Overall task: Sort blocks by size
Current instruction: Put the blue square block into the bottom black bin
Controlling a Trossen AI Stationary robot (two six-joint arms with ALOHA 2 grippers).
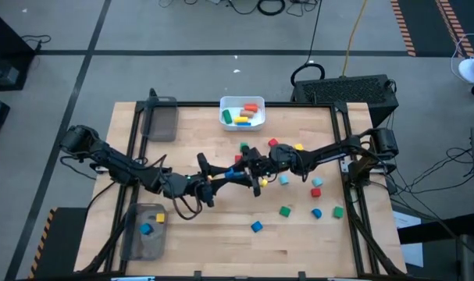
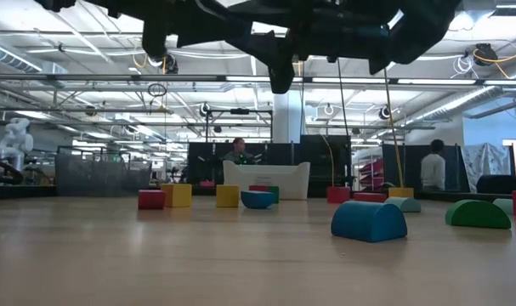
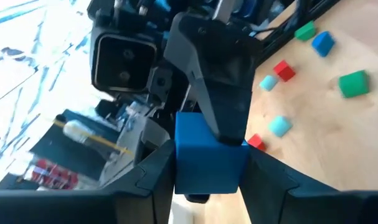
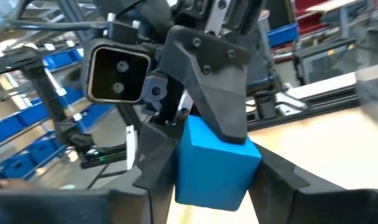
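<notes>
A blue block (image 1: 236,173) hangs in the air over the middle of the table, between my two grippers, which meet tip to tip. My left gripper (image 3: 207,180) comes from the table's left and is shut on the block (image 3: 207,155). My right gripper (image 4: 217,180) comes from the table's right and is open, its fingers standing close on either side of the same block (image 4: 213,165). It is turned a quarter against the left gripper. Several more blocks lie loose on the table's right half, such as a green one (image 1: 285,211) and a blue one (image 1: 256,226). My left gripper pinches the blue block by two opposite sides (image 3: 179,168) between its two fingers. The fingers come level from the table's left. The block is lifted clear of the table, with one finger of the other gripper (image 3: 223,93) lying over its far face.
A white bin (image 1: 225,117) holding several blocks stands at the table's far edge. One grey tray (image 1: 160,125) is at the far left. Another (image 1: 137,242), at the near left, holds a blue and a yellow block. Bare wood lies between the trays and along the near edge.
</notes>
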